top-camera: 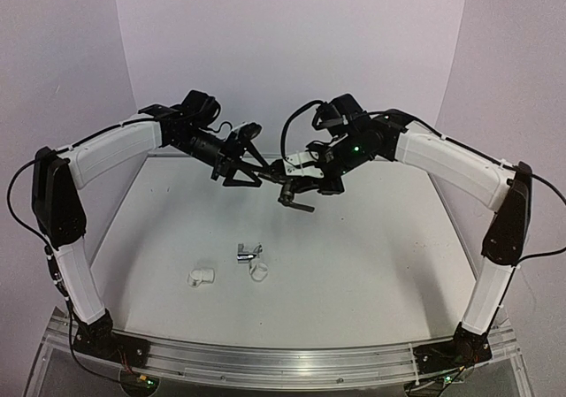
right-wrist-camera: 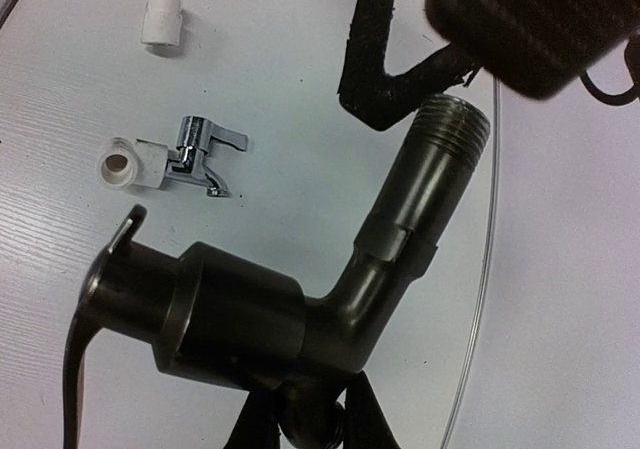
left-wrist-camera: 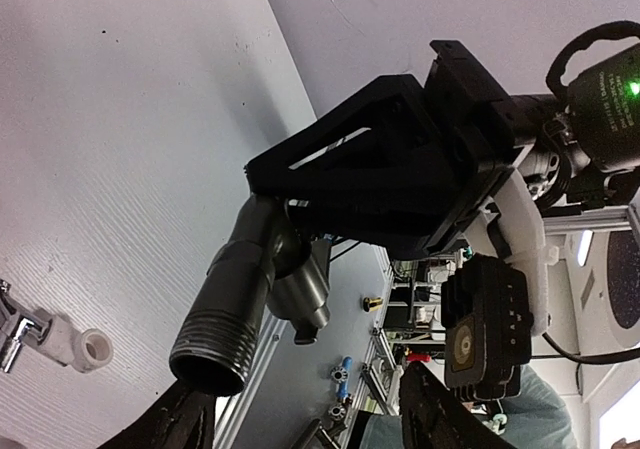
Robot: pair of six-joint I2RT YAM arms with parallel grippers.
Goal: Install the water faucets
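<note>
The matte black faucet (right-wrist-camera: 300,319) hangs in the air above the table's far middle, with my right gripper (right-wrist-camera: 310,414) shut on the stub under its body. Its lever handle (right-wrist-camera: 85,339) points right and its threaded stem (right-wrist-camera: 450,129) points left, towards my left gripper. In the top view the black faucet (top-camera: 296,195) sits between the two grippers. My left gripper (left-wrist-camera: 310,429) is open, facing the stem's threaded end (left-wrist-camera: 212,354), which lies just above one fingertip (left-wrist-camera: 180,424) and is not clamped. The chrome faucet (top-camera: 248,253) lies on the table.
A white fitting (right-wrist-camera: 125,164) lies against the chrome faucet (right-wrist-camera: 205,154). A white elbow pipe piece (top-camera: 202,278) lies nearby on the white table (top-camera: 371,273). The right arm's cable loops above its wrist.
</note>
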